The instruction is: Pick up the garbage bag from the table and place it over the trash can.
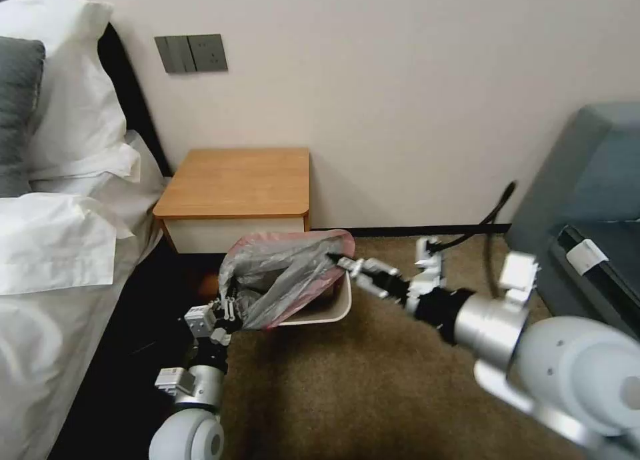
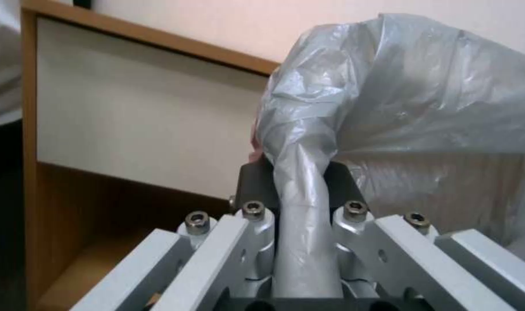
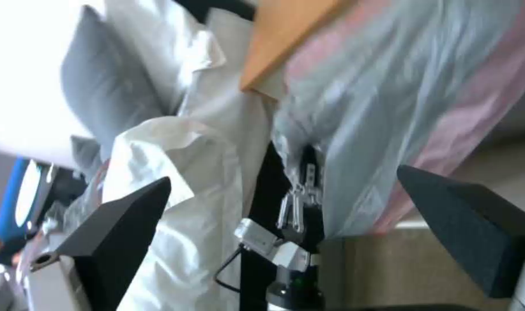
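Bag (image 1: pixel 280 280) hangs over the bin (image 1: pixel 327 307), below the desk (image 1: pixel 233 180); your left hand (image 1: pixel 223 310) is clenched on a twisted fold, your right hand (image 1: pixel 333 259) spread wide. It's thin, slippery film, so grip the pink rim.

A bed with white crumpled linen (image 1: pixel 53 247) and a grey fabric pillow (image 1: pixel 17 113) lay beyond the left gripper's outer side. A grey wall switch plate (image 1: pixel 191 53) hung above. A blue-grey upholstered sofa (image 1: pixel 587 180) stood beyond the right gripper. Brown carpet (image 1: pixel 360 393) spread beneath both.
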Available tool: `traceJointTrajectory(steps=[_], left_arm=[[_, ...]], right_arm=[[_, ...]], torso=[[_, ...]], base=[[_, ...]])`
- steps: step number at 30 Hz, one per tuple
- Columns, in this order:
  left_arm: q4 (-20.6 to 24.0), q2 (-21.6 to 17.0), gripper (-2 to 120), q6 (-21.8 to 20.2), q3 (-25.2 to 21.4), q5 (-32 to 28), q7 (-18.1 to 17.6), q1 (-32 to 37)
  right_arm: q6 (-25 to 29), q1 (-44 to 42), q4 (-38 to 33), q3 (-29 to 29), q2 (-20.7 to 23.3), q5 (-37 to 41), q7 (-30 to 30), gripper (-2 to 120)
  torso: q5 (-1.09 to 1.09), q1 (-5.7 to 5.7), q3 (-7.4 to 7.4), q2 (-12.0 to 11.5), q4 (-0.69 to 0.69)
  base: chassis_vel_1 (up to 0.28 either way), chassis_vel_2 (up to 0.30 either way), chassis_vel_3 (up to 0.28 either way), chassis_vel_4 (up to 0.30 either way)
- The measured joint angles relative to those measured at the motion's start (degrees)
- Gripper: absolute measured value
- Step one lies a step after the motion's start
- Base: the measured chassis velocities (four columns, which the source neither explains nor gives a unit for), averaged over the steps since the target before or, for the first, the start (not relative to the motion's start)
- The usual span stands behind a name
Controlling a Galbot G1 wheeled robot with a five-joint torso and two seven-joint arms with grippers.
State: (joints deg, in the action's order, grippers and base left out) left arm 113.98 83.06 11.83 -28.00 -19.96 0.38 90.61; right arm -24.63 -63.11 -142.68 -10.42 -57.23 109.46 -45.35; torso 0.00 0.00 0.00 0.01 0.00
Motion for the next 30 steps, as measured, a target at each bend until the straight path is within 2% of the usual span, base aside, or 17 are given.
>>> traceJointTrajectory(steps=[4, 7, 12, 18, 22, 24, 26, 27, 30], left_arm=[[0.6, 0.1, 8, 0.7, 0.1, 2.2, -0.2, -0.2], [1.0, -0.1, 8, 0.8, -0.1, 2.3, -0.2, -0.3], [1.8, -0.4, 8, 0.8, -0.7, 2.3, -0.2, -0.3], [2.4, -0.7, 8, 0.8, -1.0, 1.6, -0.1, -0.1], [2.9, -0.7, 8, 0.4, -1.2, 0.2, -0.1, 0.0], [3.0, -0.7, 8, 0.2, -1.2, -0.2, -0.1, 0.0], [3.5, -0.7, 8, -0.6, -1.2, -1.7, -0.1, 0.0], [3.5, -0.7, 8, -0.6, -1.2, -1.7, -0.1, 0.0], [4.0, -0.7, 8, -1.6, -1.2, -3.4, -0.4, -0.1]], right_arm=[[3.3, 2.7, 3.0, 5.8, -4.2, -3.3, -6.7, 100], [4.3, 3.6, 4.5, 8.1, -5.1, -6.6, -8.1, 100], [5.1, 4.4, 7.0, 11.2, -5.9, -12.6, -8.7, 100], [5.7, 5.1, 9.5, 12.5, -7.1, -14.8, -8.0, 100], [5.7, 5.3, 12.0, 12.8, -8.2, -16.2, -6.0, 86], [5.7, 5.2, 12.5, 12.8, -8.3, -16.7, -5.2, 82], [5.3, 5.0, 13.4, 12.7, -8.4, -17.3, -3.2, 70], [5.3, 5.0, 13.4, 12.7, -8.4, -17.3, -3.2, 70], [5.0, 4.6, 13.8, 12.3, -8.5, -17.6, -0.7, 56]], torso=[[-0.01, 0.0, 0.0, 0.0, 0.01], [-0.01, 0.0, 0.0, 0.0, 0.01], [-0.01, 0.0, 0.0, 0.0, 0.0], [-0.01, 0.0, 0.0, 0.0, 0.0], [0.0, 0.0, 0.0, 0.0, 0.0], [-0.01, 0.0, 0.01, 0.0, 0.0], [0.0, 0.0, 0.0, 0.0, 0.0], [0.0, 0.0, 0.0, 0.0, 0.0], [0.0, 0.0, 0.0, 0.0, 0.0]], base=[[0.0, 0.0, 0.0, 0.0], [0.0, 0.0, 0.0, 0.0], [0.0, 0.0, 0.0, 0.0], [0.0, 0.0, 0.0, 0.0], [0.0, 0.0, 0.0, 0.0], [0.0, 0.0, 0.0, 0.0], [0.0, 0.0, 0.0, 0.0], [0.0, 0.0, 0.0, 0.0], [0.0, 0.0, 0.0, 0.0]])
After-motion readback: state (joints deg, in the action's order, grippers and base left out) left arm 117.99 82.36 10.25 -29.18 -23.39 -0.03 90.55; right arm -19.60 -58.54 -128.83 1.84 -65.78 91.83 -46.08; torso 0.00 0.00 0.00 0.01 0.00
